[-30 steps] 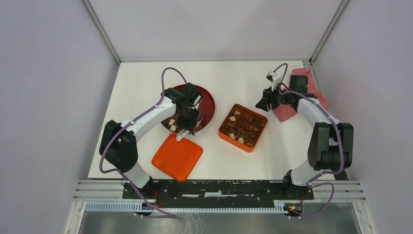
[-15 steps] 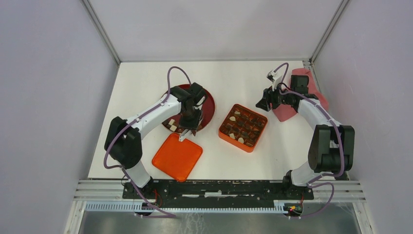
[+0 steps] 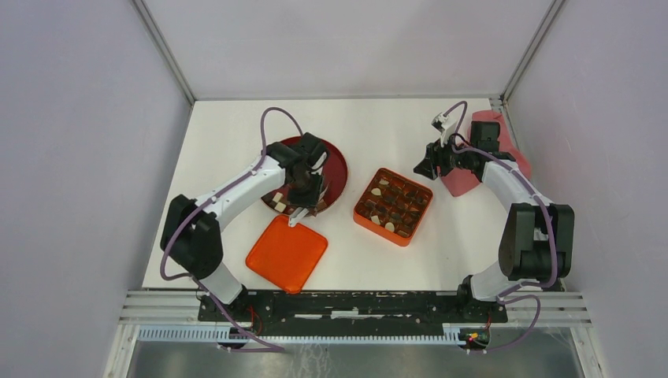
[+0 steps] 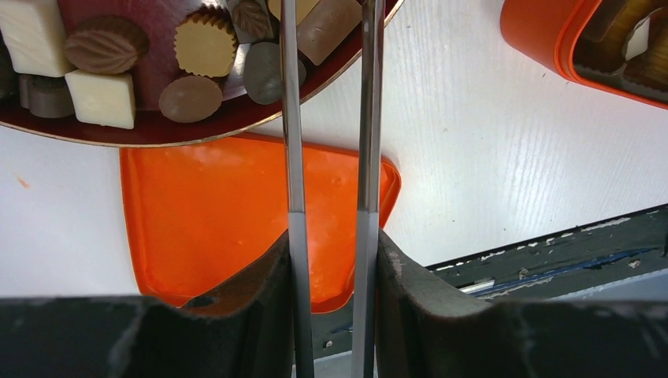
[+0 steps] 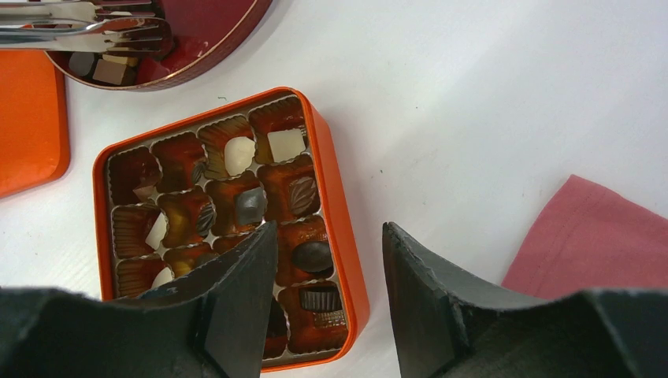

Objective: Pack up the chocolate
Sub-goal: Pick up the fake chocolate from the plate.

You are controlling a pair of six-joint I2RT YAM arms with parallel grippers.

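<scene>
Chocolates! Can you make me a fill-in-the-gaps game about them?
The loose chocolates lie on the round dark red ___.
The square orange box is ___, its flat orange lid lying apart.
The thin metal tongs are in the ___ hand.
The soft cloth is coloured ___.
Missing words: plate, open, left, pink.

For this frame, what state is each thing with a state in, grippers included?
orange box: open, compartments holding pieces
lid: off, lying flat beside the plate
plate: holds loose pieces
chocolate pieces: some on the plate, some in the box
tongs: blades apart, tips over the plate
left gripper: shut on the tongs
right gripper: open, empty
</scene>
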